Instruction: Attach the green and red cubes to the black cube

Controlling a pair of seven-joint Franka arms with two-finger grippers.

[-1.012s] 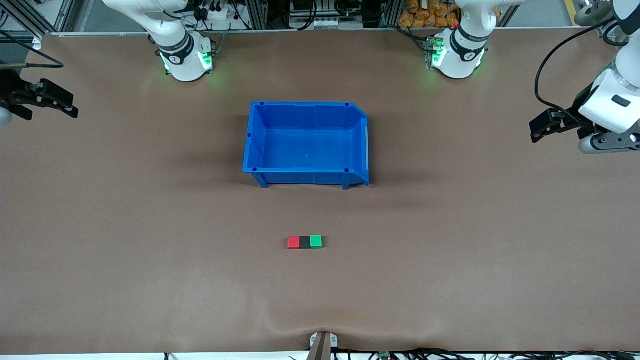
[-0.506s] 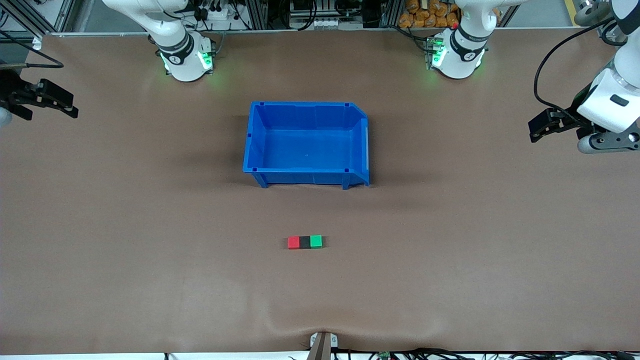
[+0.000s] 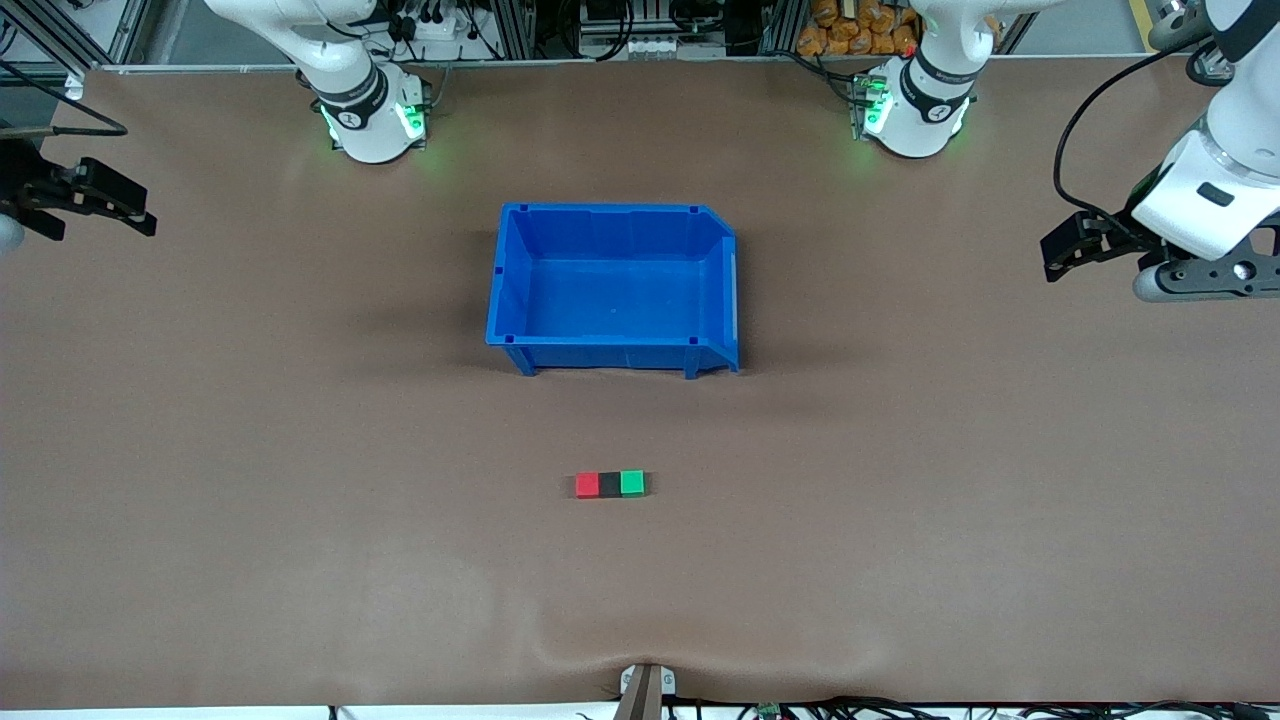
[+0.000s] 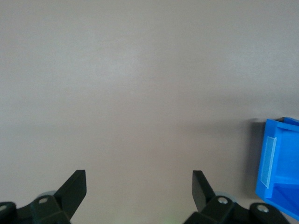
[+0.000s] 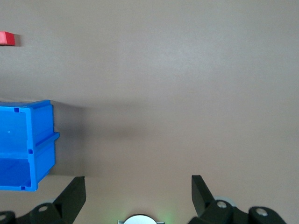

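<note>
Three small cubes sit in one touching row on the brown table, nearer to the front camera than the blue bin: the red cube (image 3: pixel 587 485), the black cube (image 3: pixel 609 485) in the middle, and the green cube (image 3: pixel 632 484). The red cube (image 5: pixel 7 38) also shows in the right wrist view. My left gripper (image 3: pixel 1062 247) hangs open and empty over the table at the left arm's end; in its wrist view the left gripper (image 4: pixel 139 184) has only bare table between its fingers. My right gripper (image 3: pixel 125 205) hangs open and empty over the right arm's end, far from the cubes.
An empty blue bin (image 3: pixel 513 290) stands mid-table, between the robot bases and the cube row; its wall (image 4: pixel 280 163) edges the left wrist view and its corner (image 5: pixel 39 140) the right wrist view. A small mount (image 3: pixel 645 685) sits at the table's front edge.
The left arm has moved its gripper slightly toward the middle of the table. The cubes, the bin and the right arm have not moved.
</note>
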